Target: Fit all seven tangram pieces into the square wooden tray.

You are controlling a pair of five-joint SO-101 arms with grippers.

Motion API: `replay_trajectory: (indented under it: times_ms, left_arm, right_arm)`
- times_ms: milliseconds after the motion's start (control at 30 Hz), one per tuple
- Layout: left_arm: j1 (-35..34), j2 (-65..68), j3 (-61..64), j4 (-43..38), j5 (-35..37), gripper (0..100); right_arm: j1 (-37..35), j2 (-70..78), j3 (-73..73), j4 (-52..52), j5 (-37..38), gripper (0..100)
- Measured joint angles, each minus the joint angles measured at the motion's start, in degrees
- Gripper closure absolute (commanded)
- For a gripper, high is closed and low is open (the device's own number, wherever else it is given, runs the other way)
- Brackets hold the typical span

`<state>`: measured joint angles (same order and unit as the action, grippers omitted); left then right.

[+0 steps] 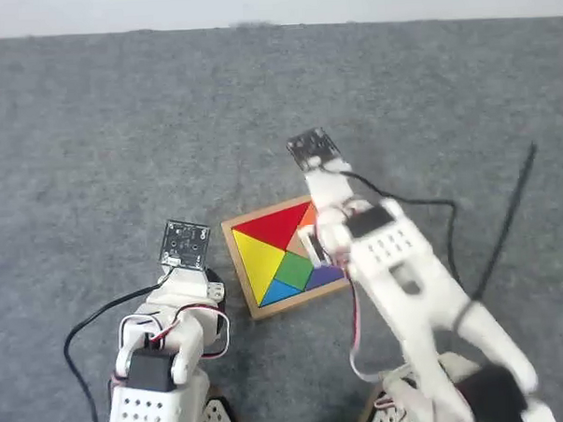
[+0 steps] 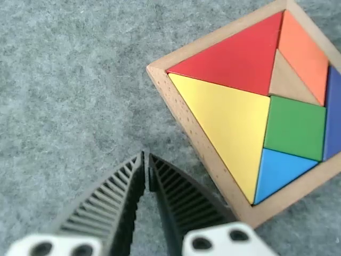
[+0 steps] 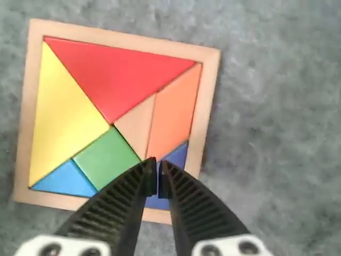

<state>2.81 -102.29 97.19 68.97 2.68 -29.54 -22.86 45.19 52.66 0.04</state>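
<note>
The square wooden tray [image 3: 210, 106] lies on the grey mat with all seven pieces flat inside. Red triangle [image 3: 117, 74] and yellow triangle [image 3: 58, 117] take up half of it. Green square [image 3: 106, 154], light blue triangle [image 3: 66, 180], tan triangle [image 3: 136, 130], orange parallelogram [image 3: 173, 114] and indigo triangle [image 3: 176, 156] fill the other half. My right gripper [image 3: 154, 162] hovers shut and empty over the indigo triangle near the tray's edge. My left gripper [image 2: 146, 158] is shut and empty above the mat, just off the tray's rim [image 2: 186, 122] beside the yellow triangle [image 2: 229, 122].
In the high view the tray [image 1: 242, 269] sits mid-table between the left arm [image 1: 175, 337] and the right arm [image 1: 396, 262], which reaches over the tray's right side. Black cables [image 1: 506, 220] trail to the left and right. Grey mat spreads far on all sides.
</note>
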Motion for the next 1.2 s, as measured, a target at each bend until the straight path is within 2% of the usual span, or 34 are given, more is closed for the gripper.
replay_trajectory:
  times_ms: [200, 400, 500, 667, 833, 1200]
  left_arm:
    - [0.0, 0.0, 0.0, 0.0, 0.0, 99]
    - [0.0, 0.0, 0.0, 0.0, 0.0, 99]
    - [0.0, 0.0, 0.0, 0.0, 0.0, 99]
    - [0.0, 0.0, 0.0, 0.0, 0.0, 99]
    - [0.0, 0.0, 0.0, 0.0, 0.0, 99]
    - [0.0, 0.0, 0.0, 0.0, 0.0, 99]
  right_arm:
    - [0.6, -19.4, 19.1, -7.2, 0.3, 99.1]
    - [2.9, -33.8, 29.9, -5.5, 0.4, 99.0]
    - [7.4, -38.6, 34.3, -5.1, 0.4, 99.0]
    - [15.8, -45.1, 43.9, -11.3, 3.9, 99.1]
    - [20.7, -53.3, 50.6, -13.1, 6.2, 99.1]
    - [21.5, -68.7, 50.8, 0.1, 6.4, 99.0]
